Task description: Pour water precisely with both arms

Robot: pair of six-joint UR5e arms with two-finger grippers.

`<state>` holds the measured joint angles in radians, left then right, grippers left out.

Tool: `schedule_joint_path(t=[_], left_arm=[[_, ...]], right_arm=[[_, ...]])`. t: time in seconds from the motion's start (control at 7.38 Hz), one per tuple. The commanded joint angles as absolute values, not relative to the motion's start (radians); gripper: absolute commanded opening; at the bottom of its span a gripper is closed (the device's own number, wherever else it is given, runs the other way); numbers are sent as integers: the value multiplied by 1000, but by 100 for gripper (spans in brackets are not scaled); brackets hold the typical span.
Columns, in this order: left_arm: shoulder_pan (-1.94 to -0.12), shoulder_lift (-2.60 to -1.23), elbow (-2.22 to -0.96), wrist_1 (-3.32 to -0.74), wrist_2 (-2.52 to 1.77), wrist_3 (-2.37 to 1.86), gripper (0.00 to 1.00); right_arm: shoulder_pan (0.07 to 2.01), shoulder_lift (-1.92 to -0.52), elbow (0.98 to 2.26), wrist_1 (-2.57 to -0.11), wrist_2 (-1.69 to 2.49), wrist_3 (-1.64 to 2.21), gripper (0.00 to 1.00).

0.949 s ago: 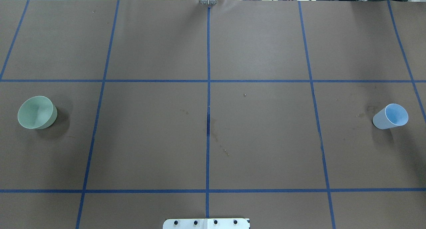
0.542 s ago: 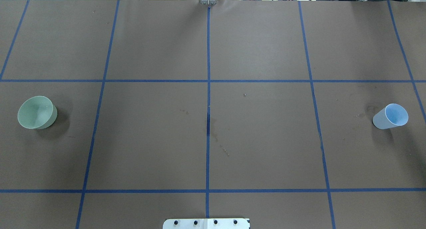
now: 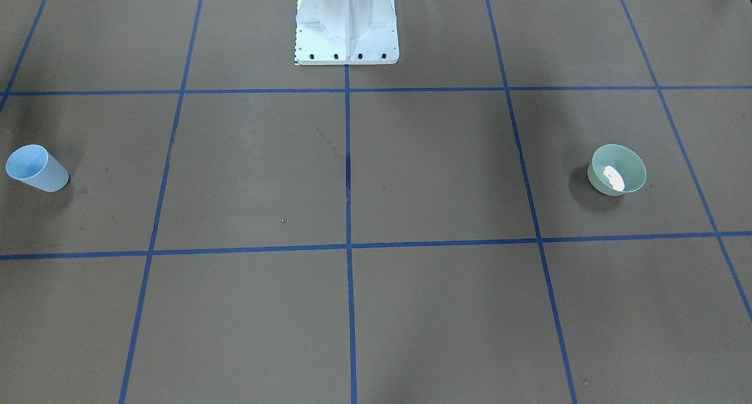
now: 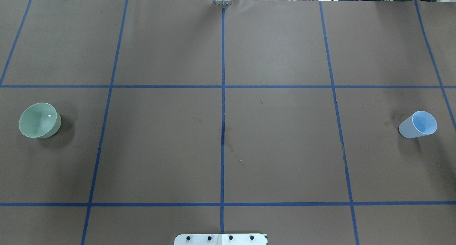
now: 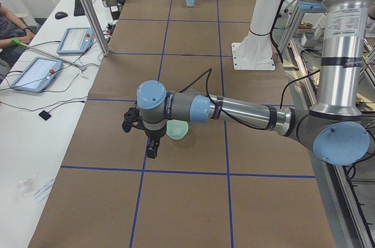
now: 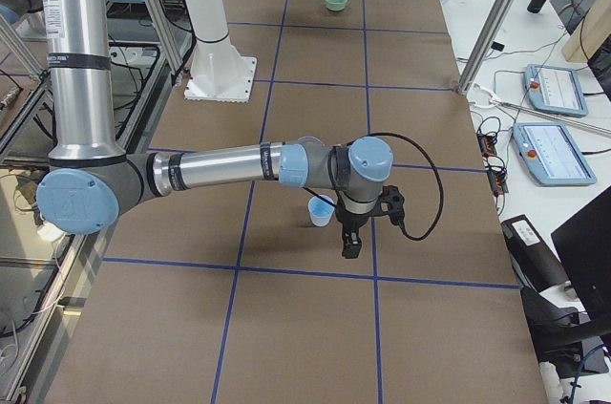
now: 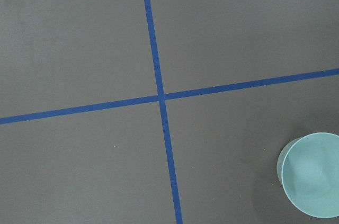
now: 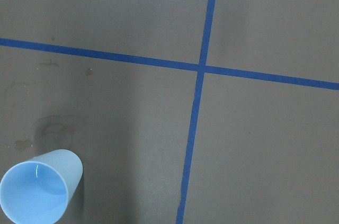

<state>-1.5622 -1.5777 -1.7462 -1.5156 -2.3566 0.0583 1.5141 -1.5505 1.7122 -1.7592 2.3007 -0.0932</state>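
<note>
Off to the robot's left of the white pedestal [image 3: 346, 22], on the brown worktop [image 4: 160, 149], a pale green bowl [image 4: 38, 119] stands upright, mouth up. The water [image 3: 614, 178] lies in its bottom. From the front it shows only as a bright whitish patch, from overhead only as a tiny glint. Elsewhere it is colourless and the green shows through.

The left arm [image 5: 246, 113] stretches out level from the pedestal's side, and its wrist hides part of the bowl's rim in the side view. The left tool [image 5: 151, 149] hangs above the worktop, clear of the bowl. Whether it is released or clenched cannot be told.

Blue tape [image 4: 222, 95] runs forward from the pedestal and divides the worktop.

Well to the pedestal's other side, a light blue cup [image 4: 418, 124] stands upright. The right arm [image 6: 220, 167] reaches out level over it, and the right tool [image 6: 350, 244] hangs beside the cup and clear of it. Its state also cannot be told.
</note>
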Motion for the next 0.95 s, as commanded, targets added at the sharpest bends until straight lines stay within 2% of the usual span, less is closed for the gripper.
schedule_joint_path(t=[0.0, 0.81], left_arm=[[-1562, -1582, -1744, -1513, -2356, 57, 100], [-1565, -1565, -1733, -1451, -2358, 52, 100]], right_arm=[[1514, -1540, 1694, -1759, 2301, -92, 100], [1514, -1537, 1683, -1759, 2301, -92, 100]])
